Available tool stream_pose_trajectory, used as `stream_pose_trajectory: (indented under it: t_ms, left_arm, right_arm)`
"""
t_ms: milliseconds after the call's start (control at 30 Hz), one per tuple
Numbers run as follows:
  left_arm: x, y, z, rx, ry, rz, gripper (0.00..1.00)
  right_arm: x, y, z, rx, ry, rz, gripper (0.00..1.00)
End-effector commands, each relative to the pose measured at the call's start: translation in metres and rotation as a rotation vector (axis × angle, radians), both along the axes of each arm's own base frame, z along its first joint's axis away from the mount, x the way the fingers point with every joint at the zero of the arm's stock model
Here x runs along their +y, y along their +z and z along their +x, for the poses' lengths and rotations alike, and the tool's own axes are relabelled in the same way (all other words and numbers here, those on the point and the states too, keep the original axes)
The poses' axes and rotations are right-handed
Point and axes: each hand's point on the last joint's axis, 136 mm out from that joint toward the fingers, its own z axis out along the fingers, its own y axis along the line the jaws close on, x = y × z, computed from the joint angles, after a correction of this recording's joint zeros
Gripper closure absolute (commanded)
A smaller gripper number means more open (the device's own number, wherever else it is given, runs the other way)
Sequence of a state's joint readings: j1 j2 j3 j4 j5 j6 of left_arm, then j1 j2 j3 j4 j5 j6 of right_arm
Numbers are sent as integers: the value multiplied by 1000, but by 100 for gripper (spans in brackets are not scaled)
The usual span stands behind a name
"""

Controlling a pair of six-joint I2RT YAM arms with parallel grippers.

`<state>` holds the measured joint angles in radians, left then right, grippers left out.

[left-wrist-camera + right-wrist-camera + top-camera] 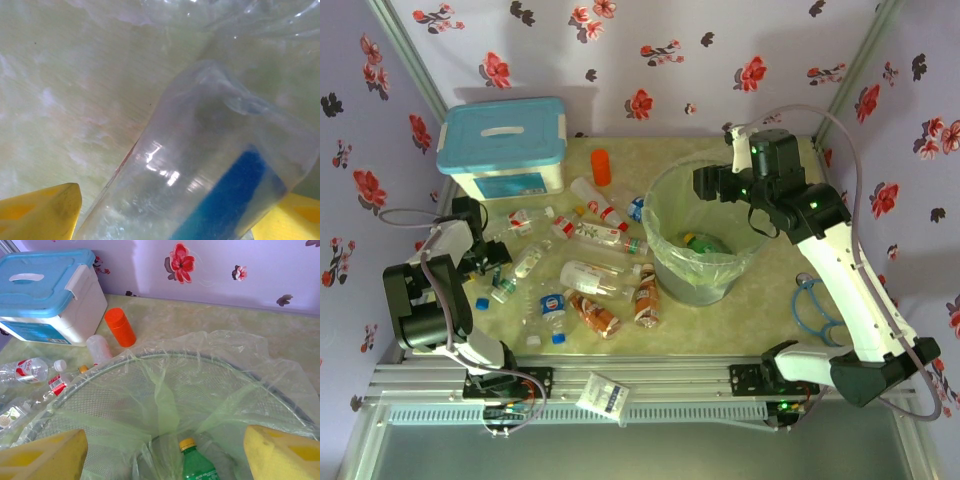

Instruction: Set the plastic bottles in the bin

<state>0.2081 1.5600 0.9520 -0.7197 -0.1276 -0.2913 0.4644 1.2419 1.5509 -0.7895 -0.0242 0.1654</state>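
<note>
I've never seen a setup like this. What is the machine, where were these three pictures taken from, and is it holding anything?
Two robot arms are bolted at the table's near edge. The wide picture looks down from above and behind them: left arm, right arm. The other two come from a camera on each wrist; the yellow blocks are fingers. Small plastic bottles lie scattered on the table, with a white box with a blue lid and an orange cylinder. The right end effector hangs open over the grey bin, which has a green bottle inside. The left end effector has a clear bottle between its fingers; whether it grips yet, I cannot tell.
</note>
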Motion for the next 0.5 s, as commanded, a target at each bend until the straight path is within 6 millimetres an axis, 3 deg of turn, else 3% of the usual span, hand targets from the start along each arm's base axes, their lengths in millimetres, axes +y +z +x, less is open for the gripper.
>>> stream_pose_trajectory:
  t_ms: [0, 167, 367, 467]
  left_arm:
    - [6, 17, -3, -14, 11, 30, 23]
    - [7, 43, -1, -68, 7, 46, 31]
    - [7, 67, -1, -116, 5, 57, 32]
    - [11, 72, -5, -111, -1, 84, 23]
  right_arm:
    - [-7, 6, 2, -23, -24, -12, 18]
    - [-6, 7, 3, -25, -25, -9, 18]
    - [-6, 7, 2, -21, -25, -9, 18]
    - [-7, 6, 2, -19, -24, -12, 18]
